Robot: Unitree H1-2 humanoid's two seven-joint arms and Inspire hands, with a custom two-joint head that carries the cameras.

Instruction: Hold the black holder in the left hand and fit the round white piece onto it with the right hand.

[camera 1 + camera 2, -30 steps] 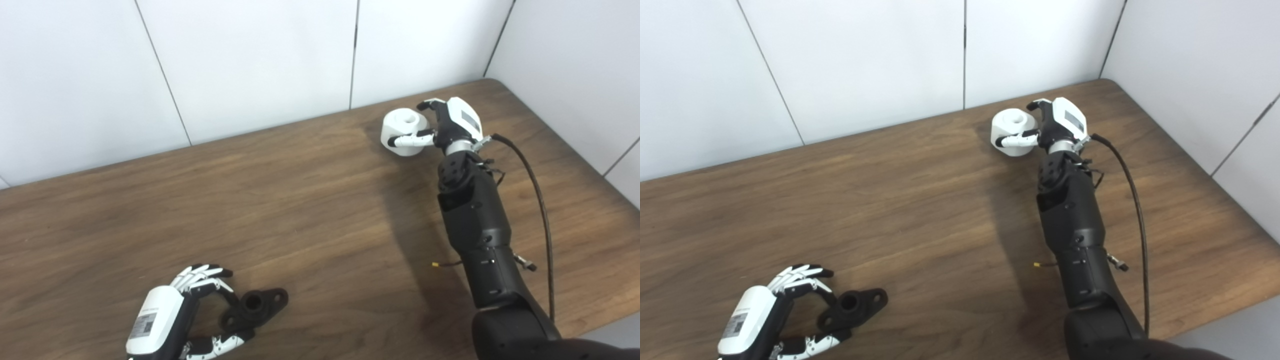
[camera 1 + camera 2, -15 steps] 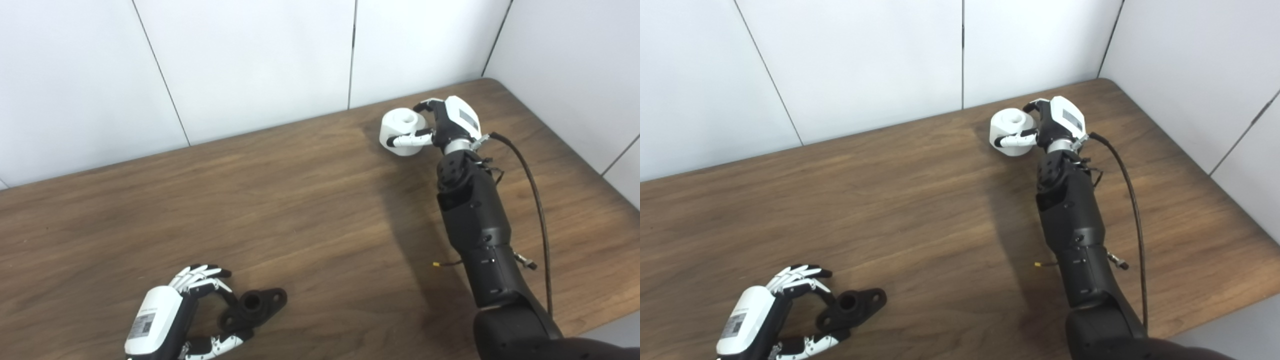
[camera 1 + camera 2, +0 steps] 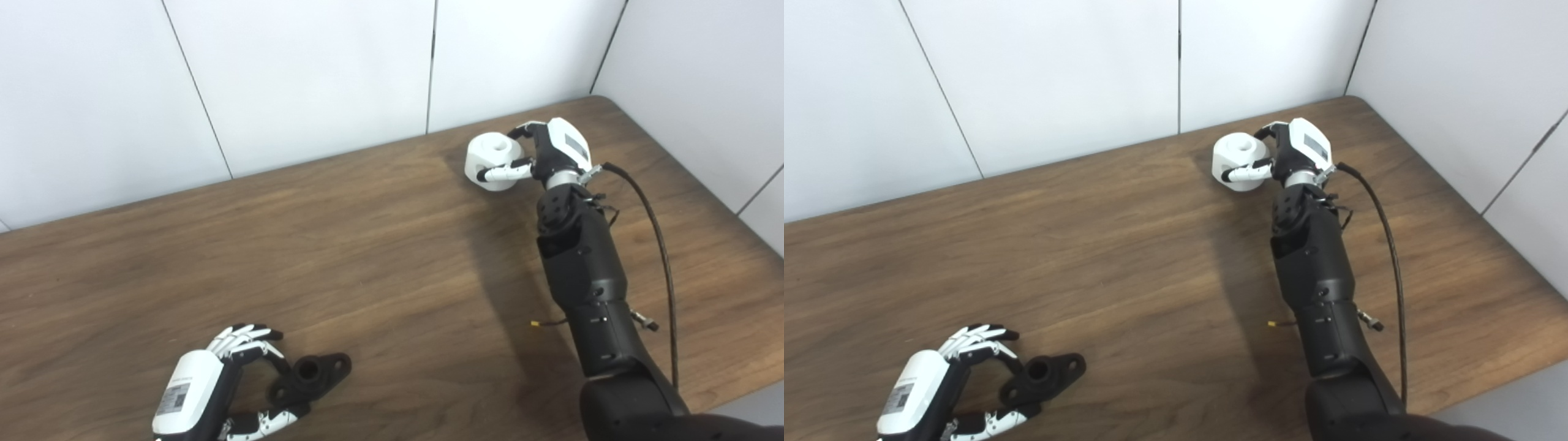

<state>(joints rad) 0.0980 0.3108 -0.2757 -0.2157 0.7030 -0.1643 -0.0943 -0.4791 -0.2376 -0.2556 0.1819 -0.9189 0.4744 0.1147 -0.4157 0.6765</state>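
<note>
Item 1, black holder point(image 3: 311, 375): it lies flat on the wooden counter point(image 3: 367, 245) at the near left, bore upward, one lobe pointing right. You will find it well apart from the white piece, nearly the whole counter between them.

Item 2, left hand point(image 3: 211, 392): curled about the holder's left end, fingers point(image 3: 245, 335) above it and thumb below. You cannot tell from either view whether it has truly closed on the holder or only cups it; the holder looks to rest on the counter, not lifted.

Item 3, round white piece point(image 3: 490, 160): a stubby cylinder with a hole in its top face, at the far right of the counter near the wall. Whether it sits on the surface or is just raised cannot be told.

Item 4, right hand point(image 3: 539, 156): wrapped on the white piece from its right side, thumb across the near face, fingers over the far rim. Read this as a grasp.

Step in hand, by judgement: both pickups, with the right one further along; no fitting has begun.

Next move calls for: confirm your left grip and raise the holder bore-up; then carry the white piece leftward toward you and line its hole with the holder's boss before pressing.
</note>
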